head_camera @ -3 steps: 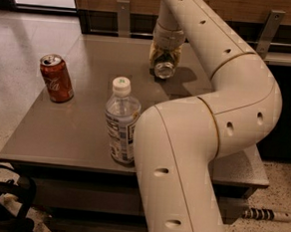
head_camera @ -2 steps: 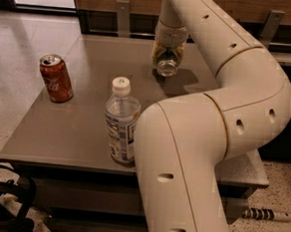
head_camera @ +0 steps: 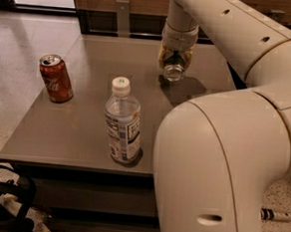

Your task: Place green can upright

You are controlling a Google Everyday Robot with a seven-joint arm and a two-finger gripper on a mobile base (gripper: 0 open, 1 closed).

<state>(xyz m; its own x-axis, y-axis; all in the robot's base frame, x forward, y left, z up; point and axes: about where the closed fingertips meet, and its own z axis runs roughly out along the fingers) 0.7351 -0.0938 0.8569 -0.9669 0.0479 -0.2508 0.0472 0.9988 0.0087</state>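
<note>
My gripper (head_camera: 174, 65) hangs over the far middle of the grey table (head_camera: 84, 128), coming down from the arm at the top of the view. It is shut on the green can (head_camera: 174, 71), which lies tilted with its silver round end facing the camera. Little of its dark side shows between the fingers (head_camera: 163, 57). The can seems to hang just above the table, with its shadow on the surface below and to the right.
A red Coca-Cola can (head_camera: 55, 78) stands upright at the table's left. A clear water bottle (head_camera: 123, 121) with a white cap stands near the front edge. My large white arm (head_camera: 222, 158) fills the right foreground. A chair stands in front of the table at the left.
The gripper with the can has shifted slightly to the right. The arm's elbow has swung closer and fills more of the right side. The red can and the bottle have not moved.
</note>
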